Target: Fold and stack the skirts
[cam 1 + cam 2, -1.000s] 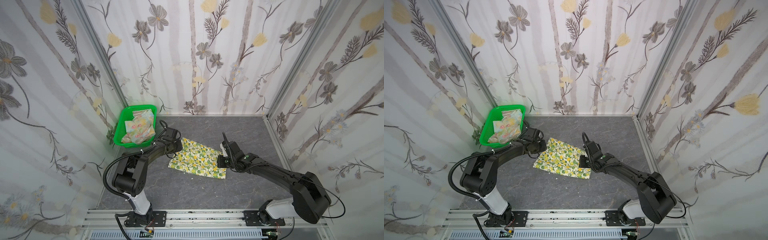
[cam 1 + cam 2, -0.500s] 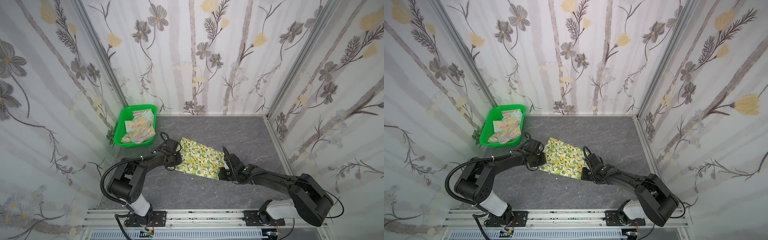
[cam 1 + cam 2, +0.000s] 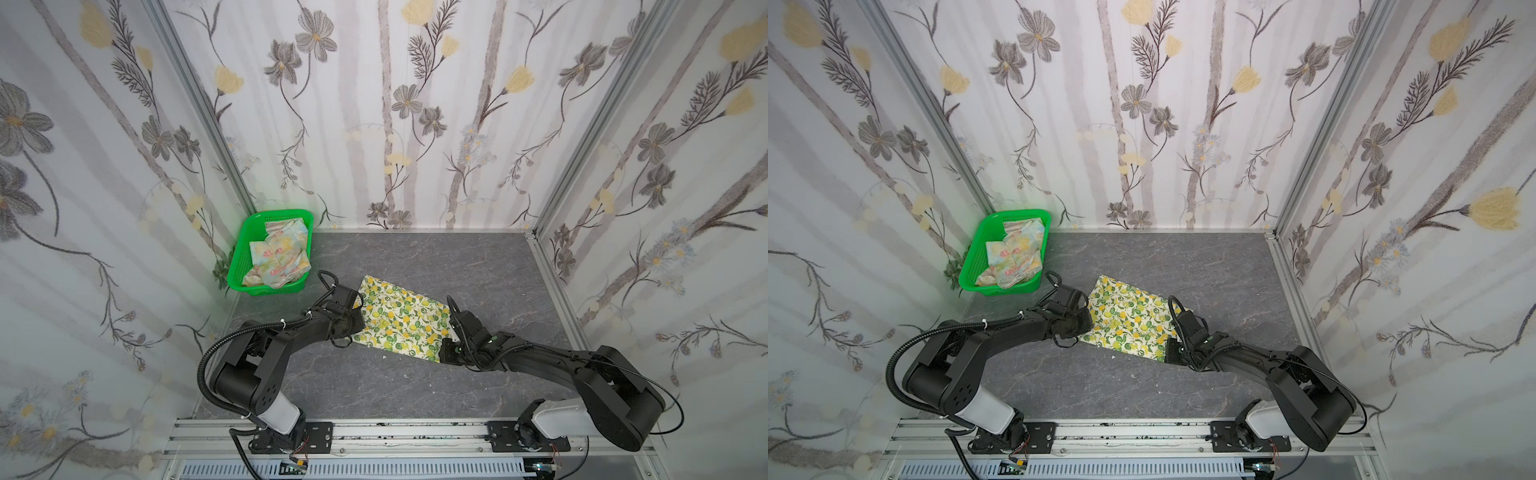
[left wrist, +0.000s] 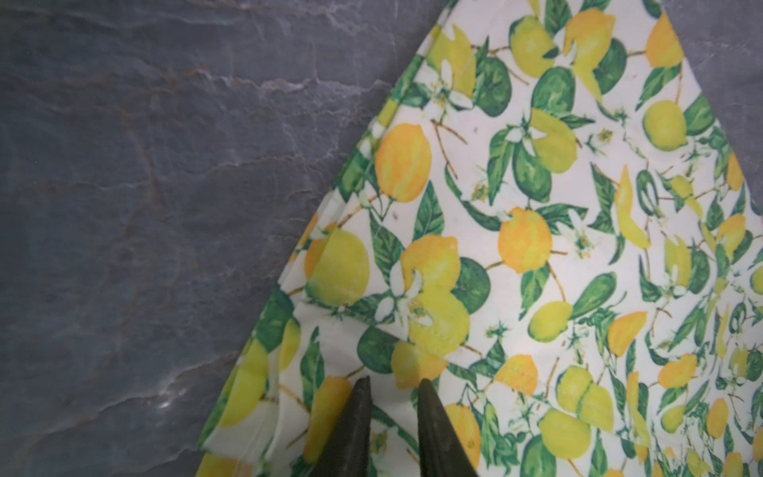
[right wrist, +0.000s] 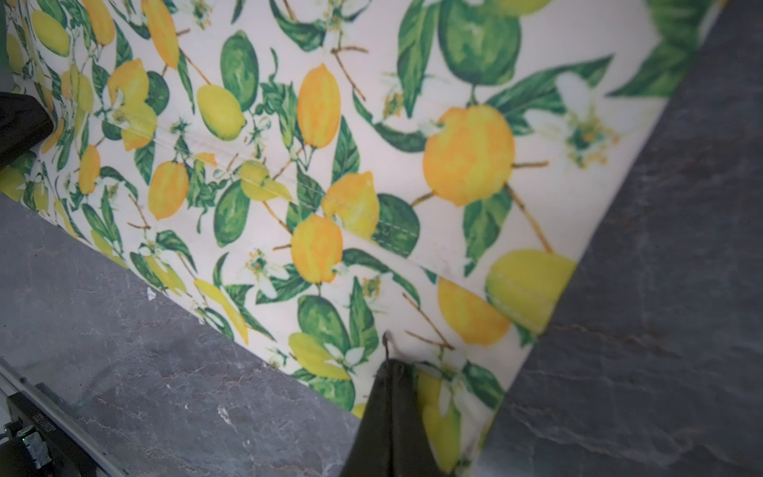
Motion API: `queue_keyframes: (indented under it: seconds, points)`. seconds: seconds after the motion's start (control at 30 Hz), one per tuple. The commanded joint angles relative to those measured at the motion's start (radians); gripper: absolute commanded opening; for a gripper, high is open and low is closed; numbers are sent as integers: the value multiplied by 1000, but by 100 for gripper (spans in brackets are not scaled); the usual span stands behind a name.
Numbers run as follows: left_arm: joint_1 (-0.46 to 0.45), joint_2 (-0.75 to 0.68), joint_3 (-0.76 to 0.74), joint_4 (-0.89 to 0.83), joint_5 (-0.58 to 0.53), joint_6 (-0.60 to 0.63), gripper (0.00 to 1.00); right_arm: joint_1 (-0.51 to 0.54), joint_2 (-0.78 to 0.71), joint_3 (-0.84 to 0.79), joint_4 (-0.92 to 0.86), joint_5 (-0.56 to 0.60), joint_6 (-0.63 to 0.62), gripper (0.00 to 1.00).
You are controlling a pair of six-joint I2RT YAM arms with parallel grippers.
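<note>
Left gripper (image 4: 392,388): jaws a narrow gap apart, tips over the layered left edge of the lemon skirt (image 3: 401,318). They are likely nipping that edge, but the wrist view cuts off the contact, so can't confirm. Right gripper (image 5: 390,371): jaws pressed together, tip down on the skirt's near right corner. The skirt lies flat on the surface (image 3: 415,395) as a folded rectangle between the two grippers. Its long axis runs far-left to near-right in both top views, one arm at each end. So the cloth lies rightward of the left jaws and leftward of the right. The next fold, I judge, needs both ends moved together. Floral skirt (image 3: 278,257) sits crumpled in the green basket (image 3: 266,218) at the far left, well apart, left arm nearer.
</note>
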Motion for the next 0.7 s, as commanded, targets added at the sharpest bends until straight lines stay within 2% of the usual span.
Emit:
queue_keyframes:
  seconds: [0.0, 0.27, 0.43, 0.53, 0.57, 0.67]
  points:
    - [-7, -6, -34, -118, 1, -47, 24, -16, -11, -3, -59, 53, -22, 0]
    - [-38, -96, -110, -119, 32, -119, 24, -110, -65, 18, -112, 78, -93, 0]
    - [-50, -207, -130, -123, 74, -173, 27, -130, -102, 88, -171, 86, -137, 0]
    - [-51, -289, -143, -128, 95, -206, 28, -176, -140, 100, -177, 48, -155, 0]
    - [-51, -312, -143, -129, 98, -211, 30, -191, -151, 100, -175, 39, -163, 4]
    - [-51, -351, -114, -130, 114, -215, 31, -230, -164, 100, -160, 20, -191, 31]
